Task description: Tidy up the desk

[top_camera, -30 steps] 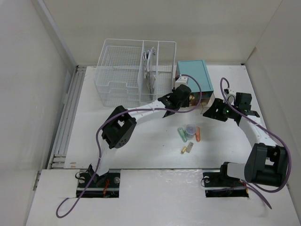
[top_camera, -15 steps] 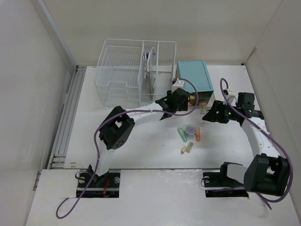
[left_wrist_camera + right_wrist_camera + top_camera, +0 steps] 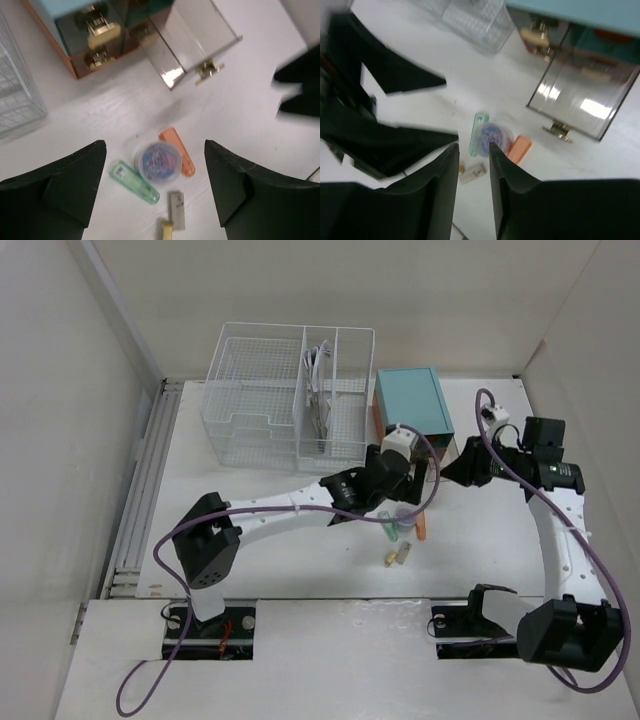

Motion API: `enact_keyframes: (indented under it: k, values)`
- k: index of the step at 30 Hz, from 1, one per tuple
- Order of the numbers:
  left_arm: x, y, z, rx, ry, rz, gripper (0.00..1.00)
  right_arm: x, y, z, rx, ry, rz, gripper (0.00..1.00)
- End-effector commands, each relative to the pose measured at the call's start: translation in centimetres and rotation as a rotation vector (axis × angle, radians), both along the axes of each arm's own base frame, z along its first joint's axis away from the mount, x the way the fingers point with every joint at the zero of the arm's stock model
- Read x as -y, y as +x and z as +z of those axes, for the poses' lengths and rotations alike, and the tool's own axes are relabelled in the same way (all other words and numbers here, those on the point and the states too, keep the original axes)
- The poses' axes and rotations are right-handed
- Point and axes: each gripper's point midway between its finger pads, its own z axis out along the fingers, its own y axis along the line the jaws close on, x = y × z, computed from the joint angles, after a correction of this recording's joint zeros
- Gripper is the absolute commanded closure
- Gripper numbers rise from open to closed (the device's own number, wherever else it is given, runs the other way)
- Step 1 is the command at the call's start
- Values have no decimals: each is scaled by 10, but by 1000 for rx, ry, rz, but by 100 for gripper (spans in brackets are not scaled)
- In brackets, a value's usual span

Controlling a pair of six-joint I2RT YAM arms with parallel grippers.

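On the white desk [image 3: 480, 540] lie a round clear tub of coloured paper clips [image 3: 157, 161], a green tube [image 3: 135, 182], an orange tube [image 3: 177, 151] and a small grey and yellow piece [image 3: 176, 212]. My left gripper [image 3: 155, 145] hangs wide open above the tub, touching nothing; in the top view [image 3: 400, 508] it partly hides the tub. The teal box [image 3: 410, 400] has a clear drawer [image 3: 192, 40] pulled out. My right gripper [image 3: 472, 146] is raised to the right of the drawer [image 3: 580, 100]. Its fingers stand a narrow gap apart and hold nothing.
A white wire-mesh basket [image 3: 290, 390] stands at the back left of the teal box, with cables in its middle section. The open drawer juts toward the small items. White walls close in the desk on three sides.
My left gripper has swung from the front of the teal box to above the small items. My right gripper has risen beside the drawer.
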Motion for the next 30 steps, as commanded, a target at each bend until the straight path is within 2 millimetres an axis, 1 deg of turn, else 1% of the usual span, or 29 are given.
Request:
enact_keyframes:
  k: [1, 2, 3, 4, 5, 6, 7, 8, 9, 11, 12, 13, 14, 15, 18, 19, 20, 22, 24, 25, 26, 27, 28, 30]
  values:
    - [-12, -33, -31, -28, 137, -95, 22, 6, 17, 53, 258, -102, 65, 65]
    - [-16, -34, -37, -29, 162, -102, 21, 7, 22, 56, 281, -113, 58, 67]
    - [-15, -41, -43, -34, 176, -130, 19, 9, 27, 71, 363, -137, 61, 67]
    - [-20, -45, -58, -48, 227, -153, 19, 10, 29, 79, 407, -152, 53, 66]
    - [-21, -47, -60, -51, 238, -166, 19, 11, 28, 83, 446, -166, 44, 60]
    - [-24, -48, -72, -58, 270, -174, 18, 15, 32, 86, 480, -190, 22, 55]
    - [-23, -49, -77, -67, 277, -182, 18, 19, 38, 97, 536, -207, 0, 47]
    - [-23, -48, -85, -62, 293, -190, 18, 21, 42, 89, 524, -210, -19, 42]
    - [-21, -47, -83, -48, 291, -197, 18, 24, 44, 91, 540, -215, -41, 39]
    - [-18, -47, -95, -48, 299, -213, 18, 26, 47, 91, 554, -225, -52, 36]
    - [-17, -50, -99, -57, 307, -235, 17, 27, 52, 85, 531, -221, -51, 36]
    - [-10, -46, -94, -43, 300, -240, 17, 27, 51, 77, 496, -216, -48, 36]
    - [-6, -47, -95, -50, 295, -253, 17, 27, 51, 77, 496, -216, -48, 34]
    - [-3, -47, -103, -53, 312, -269, 17, 27, 52, 75, 487, -214, -48, 34]
    - [10, -44, -100, -49, 294, -279, 15, 27, 52, 75, 487, -214, -48, 34]
    - [11, -45, -105, -59, 300, -287, 15, 27, 52, 75, 487, -214, -48, 33]
    - [15, -46, -101, -54, 289, -305, 15, 28, 53, 74, 486, -220, -55, 33]
    - [17, -45, -99, -48, 279, -305, 15, 28, 53, 74, 486, -220, -55, 33]
    - [23, -43, -89, -35, 260, -304, 15, 28, 52, 69, 467, -217, -54, 33]
    - [25, -42, -97, -43, 271, -305, 15, 28, 52, 69, 467, -217, -54, 33]
    - [25, -41, -100, -48, 279, -305, 15, 28, 52, 69, 467, -217, -54, 33]
    - [30, -39, -96, -36, 275, -310, 15, 28, 52, 69, 467, -217, -54, 33]
    - [32, -38, -103, -42, 284, -310, 15, 28, 52, 69, 467, -217, -54, 33]
    - [37, -40, -105, -52, 277, -329, 15, 28, 52, 69, 467, -217, -54, 32]
